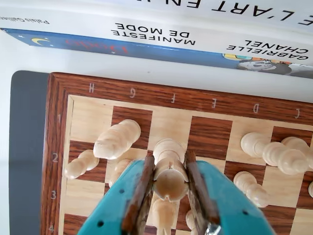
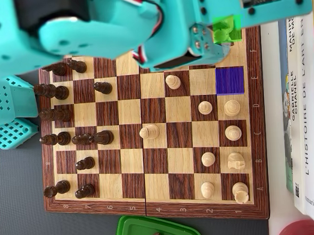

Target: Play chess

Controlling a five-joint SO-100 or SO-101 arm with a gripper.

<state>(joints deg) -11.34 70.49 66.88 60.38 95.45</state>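
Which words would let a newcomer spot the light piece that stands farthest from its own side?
In the overhead view, find the wooden chessboard, with dark pieces at its left and light ones at its right. Just right of the board's centre seam stands a lone light piece. Unlike every other light piece, it has empty squares all around it and stands nearest the dark side.

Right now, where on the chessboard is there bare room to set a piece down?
Bare: the middle columns between the dark pieces and the light pieces, apart from two light pieces. The blue-marked square is empty too. Crowded: both end ranks, and under the gripper.
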